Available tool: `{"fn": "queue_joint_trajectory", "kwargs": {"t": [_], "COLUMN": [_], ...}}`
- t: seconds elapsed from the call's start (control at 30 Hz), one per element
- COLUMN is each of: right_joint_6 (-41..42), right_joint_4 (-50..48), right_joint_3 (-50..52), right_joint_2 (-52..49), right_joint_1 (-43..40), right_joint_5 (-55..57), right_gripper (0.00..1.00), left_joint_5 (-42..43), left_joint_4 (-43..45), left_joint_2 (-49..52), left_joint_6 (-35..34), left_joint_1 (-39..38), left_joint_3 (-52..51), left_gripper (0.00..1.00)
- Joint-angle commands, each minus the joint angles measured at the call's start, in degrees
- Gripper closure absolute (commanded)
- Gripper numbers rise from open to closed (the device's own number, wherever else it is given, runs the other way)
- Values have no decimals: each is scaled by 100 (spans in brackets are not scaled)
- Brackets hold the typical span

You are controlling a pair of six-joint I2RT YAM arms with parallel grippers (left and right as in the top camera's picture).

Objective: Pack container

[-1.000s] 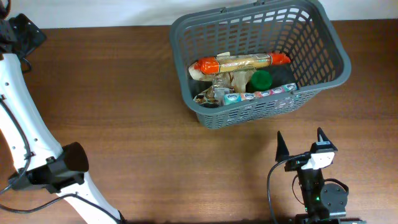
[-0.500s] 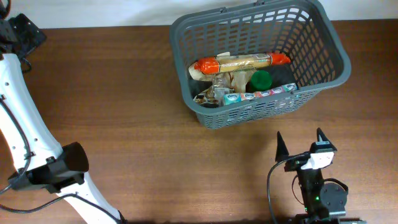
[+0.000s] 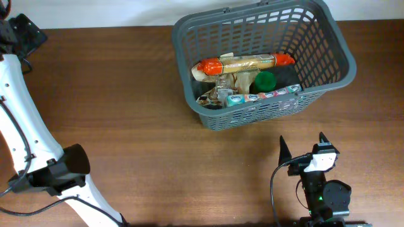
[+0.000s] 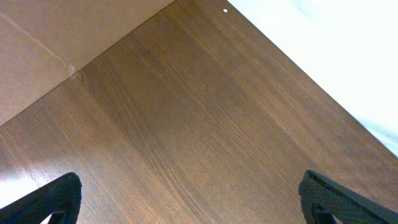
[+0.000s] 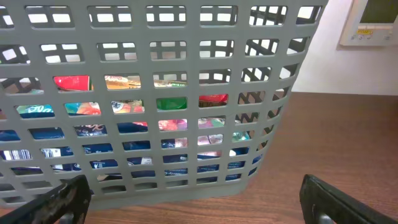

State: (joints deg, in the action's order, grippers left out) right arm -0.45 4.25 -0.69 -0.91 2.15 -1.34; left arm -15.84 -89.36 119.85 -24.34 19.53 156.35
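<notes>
Almost nothing has changed over the last second. The table (image 3: 126, 94) shows bare wood around the basket (image 3: 252, 113), which sits toward the far edge, right of centre, just where it was. Its load is the same: a long roll (image 3: 246, 62) with orange ends lying across the top, a green cap (image 3: 264, 80) just beside it on the near side, and a printed tube (image 3: 268, 94) along the near wall. Under these lie some crumpled wrappers I cannot make out. The left arm (image 3: 19, 120) has not stirred. The left gripper (image 4: 193, 202) hangs over wood at the far left corner, jaws spread as wide as they go, with nothing between them. The one shift is in the right gripper (image 3: 302, 144), which has crept a touch toward the near edge, away from the basket — so slight it hardly counts. It stands near the basket's front wall without touching it, jaws fully splayed and holding nothing. Its own camera looks straight through the lattice at the coloured packs inside. No loose item shows on the table in any view. My reading is that the packing is finished, or nearly so — both arms stand apart from the basket with nothing in their grip, and the right one's small retreat fits an arm retiring rather than reaching.
</notes>
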Motion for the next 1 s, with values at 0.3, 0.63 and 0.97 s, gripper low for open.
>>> {"fn": "queue_joint_trajectory", "kwargs": {"t": [0.3,0.63,0.97], "right_joint_6": [-20,-17,-17], "right_joint_4": [24,24,24], "right_joint_3": [37,37,37], "right_joint_2": [55,55,55], "right_joint_1": [-42,-42,-42], "right_joint_5": [70,70,70], "right_gripper": [1,1,1], "left_joint_5": [-4,122,109], "left_joint_4": [11,391,2835], "left_joint_2": [-538,-2199,-4983], "left_joint_6": [-66,-68,-70], "left_joint_1": [13,-212,-977], "left_joint_3": [76,-216,-3823], "left_gripper": [1,1,1]}}
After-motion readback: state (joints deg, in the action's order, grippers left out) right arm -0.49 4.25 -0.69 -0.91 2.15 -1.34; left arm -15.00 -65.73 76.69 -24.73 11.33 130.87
